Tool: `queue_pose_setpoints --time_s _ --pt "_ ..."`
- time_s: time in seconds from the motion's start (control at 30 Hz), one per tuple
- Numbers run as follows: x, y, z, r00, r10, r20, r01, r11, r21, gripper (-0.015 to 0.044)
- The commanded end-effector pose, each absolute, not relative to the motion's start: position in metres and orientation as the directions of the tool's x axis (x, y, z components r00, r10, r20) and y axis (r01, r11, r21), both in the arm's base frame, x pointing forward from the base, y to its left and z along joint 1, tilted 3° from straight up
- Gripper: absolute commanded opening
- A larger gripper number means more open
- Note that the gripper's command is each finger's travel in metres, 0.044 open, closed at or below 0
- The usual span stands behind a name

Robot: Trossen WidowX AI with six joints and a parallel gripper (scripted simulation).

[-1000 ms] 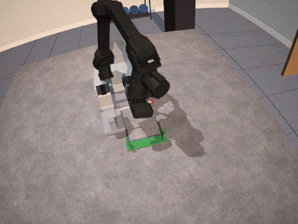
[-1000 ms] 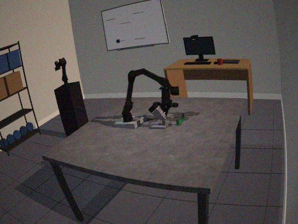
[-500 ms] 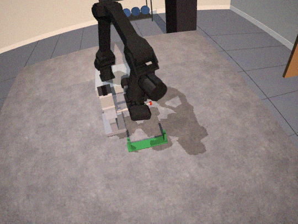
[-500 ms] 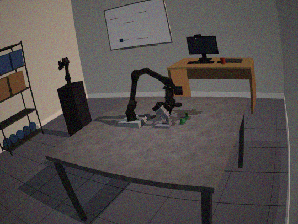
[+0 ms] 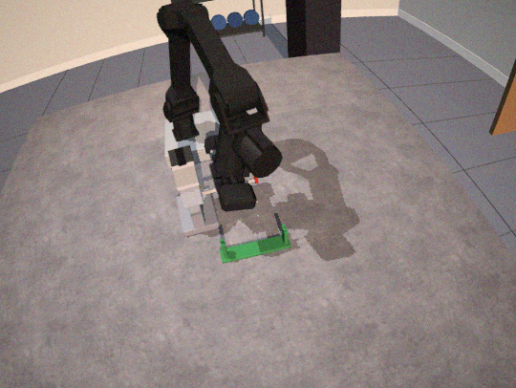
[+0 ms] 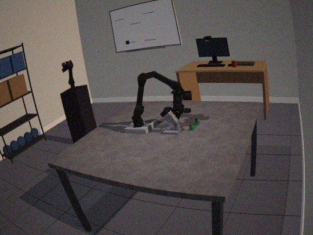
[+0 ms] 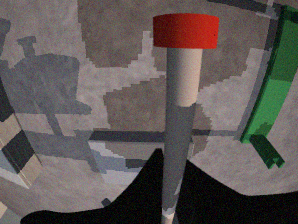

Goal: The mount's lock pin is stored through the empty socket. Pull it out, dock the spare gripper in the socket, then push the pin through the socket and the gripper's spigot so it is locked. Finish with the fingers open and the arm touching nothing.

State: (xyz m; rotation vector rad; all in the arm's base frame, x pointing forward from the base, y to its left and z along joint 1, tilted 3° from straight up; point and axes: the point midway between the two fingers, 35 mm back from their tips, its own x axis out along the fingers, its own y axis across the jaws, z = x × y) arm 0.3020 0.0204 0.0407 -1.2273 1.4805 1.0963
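My gripper [image 7: 164, 153] is shut on the lock pin [image 7: 185, 31] [image 5: 256, 181]. The pin's red head and pale shaft stick out past the fingers. In the top view its shaft runs sideways under the gripper towards the mount; whether its tip is in the socket cannot be told. The pale mount [image 5: 191, 198] [image 6: 171, 117] has a tilted upper block over a low base, left of the gripper in the top view. The socket's inside is hidden. The spare gripper cannot be made out apart from the mount's pale parts.
A green cradle [image 5: 255, 248] [image 7: 270, 97] with two upright ends stands just in front of the gripper in the top view, with nothing between its ends. The arm's pale base slab [image 6: 145, 131] lies behind the mount. The arm's shadow falls across the tabletop.
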Motion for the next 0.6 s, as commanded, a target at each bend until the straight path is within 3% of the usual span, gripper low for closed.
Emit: queue_pose_setpoints --time_s 0.0,0.57 --pt "0.302 0.018 0.042 -0.104 -0.193 -0.976 -0.990 0.114 0.083 0.0000" --pt "0.300 0.006 0.041 -0.114 -0.190 -0.975 -0.989 0.114 0.094 0.0000"
